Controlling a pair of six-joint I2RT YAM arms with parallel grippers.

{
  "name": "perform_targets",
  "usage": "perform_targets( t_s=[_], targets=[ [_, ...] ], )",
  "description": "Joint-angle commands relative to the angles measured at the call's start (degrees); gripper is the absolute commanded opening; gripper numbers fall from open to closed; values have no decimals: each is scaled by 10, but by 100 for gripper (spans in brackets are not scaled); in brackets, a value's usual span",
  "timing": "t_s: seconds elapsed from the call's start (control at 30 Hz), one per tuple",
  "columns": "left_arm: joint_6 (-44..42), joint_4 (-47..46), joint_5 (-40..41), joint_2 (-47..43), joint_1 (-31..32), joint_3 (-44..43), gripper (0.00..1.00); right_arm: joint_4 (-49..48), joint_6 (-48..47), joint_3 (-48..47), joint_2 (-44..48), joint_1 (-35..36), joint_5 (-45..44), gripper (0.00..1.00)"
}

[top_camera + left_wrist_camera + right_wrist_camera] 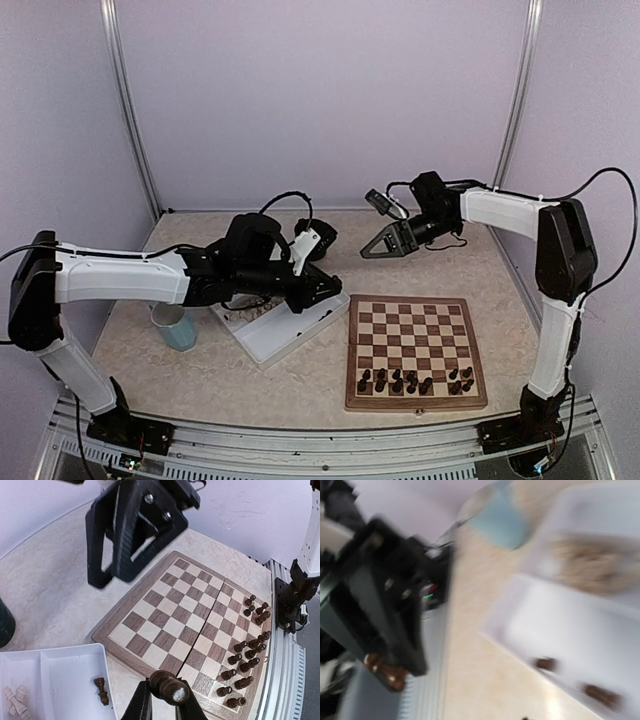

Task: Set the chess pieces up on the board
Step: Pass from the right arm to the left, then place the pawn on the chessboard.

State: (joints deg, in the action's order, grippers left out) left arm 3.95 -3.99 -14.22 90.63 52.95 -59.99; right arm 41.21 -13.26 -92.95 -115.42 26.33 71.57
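Over the beige table [300, 385], left end effector [165, 702] grips a dark chess piece [169, 686].

On the desk [300, 388], the cup [178, 328] stands left of the tray [280, 342], the board [416, 330] right of it; chess pieces [412, 380] line the board's near edge.

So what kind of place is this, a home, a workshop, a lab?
Probably a robotics lab test cell, not a home: a left arm and a right arm bolted to an aluminium rail, blank walls framed by a metal post, and a chessboard laid out as an exercise.
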Motion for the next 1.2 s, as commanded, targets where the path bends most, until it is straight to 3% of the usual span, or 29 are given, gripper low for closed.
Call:
perform_targets(
  t_s=[0.0, 0.33, 0.73, 1.0, 1.17],
  targets=[
    [-28, -4, -39, 64, 19, -50, 15, 35, -66, 37, 78, -56, -79, 35],
    [-59, 36, -61, 205, 62, -136, 16, 31, -110, 120, 180, -94, -145, 36],
    [-76, 94, -64, 287, 75, -182, 17, 20, -128, 184, 242, -94, -187, 36],
    [-90, 125, -38, 307, 76, -196, 31, 18, -128, 189, 245, -94, -192, 36],
    [-95, 133, -31, 302, 76, -196, 35, 18, -131, 192, 246, -94, -196, 37]
  ],
)
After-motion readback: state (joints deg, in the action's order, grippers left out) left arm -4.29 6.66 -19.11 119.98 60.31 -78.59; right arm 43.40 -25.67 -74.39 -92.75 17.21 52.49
